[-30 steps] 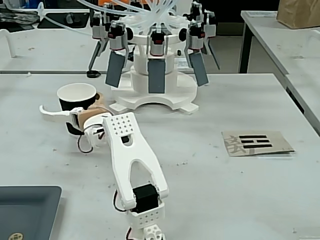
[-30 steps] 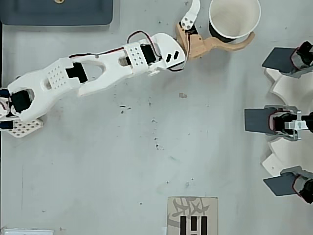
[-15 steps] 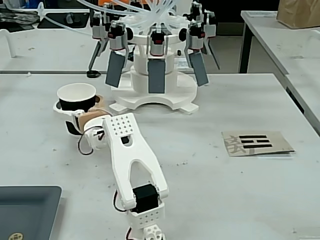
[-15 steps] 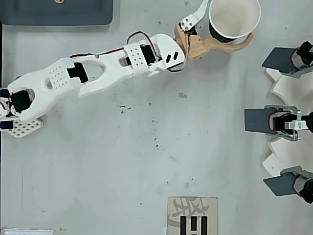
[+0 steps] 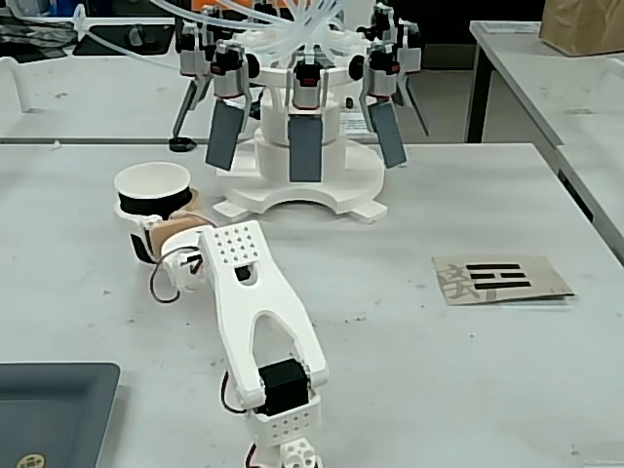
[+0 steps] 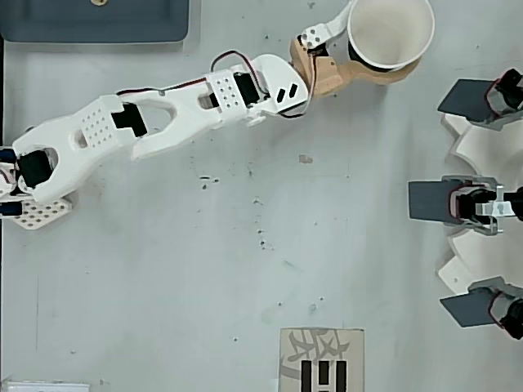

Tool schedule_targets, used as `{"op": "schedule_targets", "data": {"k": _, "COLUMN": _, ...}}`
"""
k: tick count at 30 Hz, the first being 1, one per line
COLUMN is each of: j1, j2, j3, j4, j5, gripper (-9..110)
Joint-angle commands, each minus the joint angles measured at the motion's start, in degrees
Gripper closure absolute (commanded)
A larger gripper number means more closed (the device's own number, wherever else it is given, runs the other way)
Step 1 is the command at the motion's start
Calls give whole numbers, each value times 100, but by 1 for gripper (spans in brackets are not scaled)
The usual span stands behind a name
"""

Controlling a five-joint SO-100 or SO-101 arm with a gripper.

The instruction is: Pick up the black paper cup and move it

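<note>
In the fixed view, the gripper had drawn its white finger in over the last second; a second earlier that finger had stuck out well to the left of the black paper cup, and now it lay against the cup's wall. The tan finger pressed the other side, so the gripper was clamped on the cup. The cup stood upright on the desk, far left, just in front of the large white machine with grey paddles. Whether its base had left the desk could not be told here.

In the overhead view, the cup sat at the top edge with its white inside showing. The white finger had swung from pointing away to hugging the rim's left side, while the tan finger wrapped beneath it. The cup appeared nudged slightly left and down from its spot a second before.

By my reading the grasp was made, and lifting was the step next due.
</note>
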Motion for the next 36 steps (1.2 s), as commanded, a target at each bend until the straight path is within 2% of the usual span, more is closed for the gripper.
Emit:
{"op": "schedule_targets", "data": {"k": 1, "j1": -44, "j2": 316, "j3": -264, "j4": 18, "j5": 35, "gripper": 90}}
{"op": "schedule_targets", "data": {"k": 7, "j1": -35, "j2": 633, "j3": -158, "j4": 167, "j5": 26, "gripper": 96}}
{"op": "schedule_targets", "data": {"k": 14, "j1": -35, "j2": 1380, "j3": 554, "j4": 185, "j5": -18, "gripper": 96}}
{"op": "schedule_targets", "data": {"k": 36, "j1": -9, "j2": 4729, "j3": 5282, "j4": -1494, "j5": -167, "gripper": 96}}
